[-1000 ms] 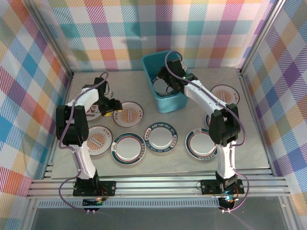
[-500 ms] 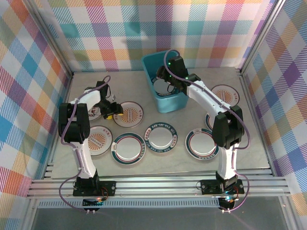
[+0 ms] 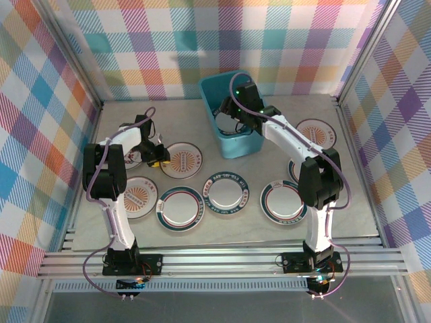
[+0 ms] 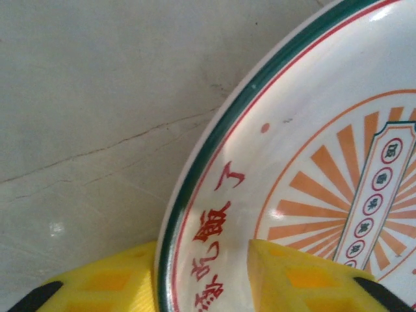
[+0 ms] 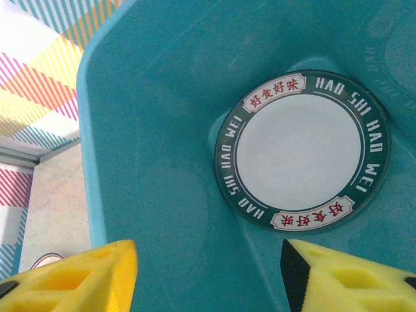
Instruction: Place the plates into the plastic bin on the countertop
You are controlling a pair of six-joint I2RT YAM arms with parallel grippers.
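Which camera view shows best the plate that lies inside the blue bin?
The right wrist view: the dark-rimmed plate lies flat on the bin floor, whole. In the top view the right arm mostly covers it. The left wrist view faces a sunburst plate instead.

Around the counter [image 3: 178, 118] I see three plaid sides: a back wall [image 3: 269, 40], a left wall [image 3: 34, 114] and a right wall [image 3: 404, 148], all in pink, teal, yellow and purple checks. Aluminium posts [image 3: 69, 50] rise at the back corners. Along the near edge run several aluminium rails [image 3: 222, 261], with a perforated strip [image 3: 222, 286] just below them. In the right wrist view, a piece of plaid wall [image 5: 39, 65] stands at the upper left.
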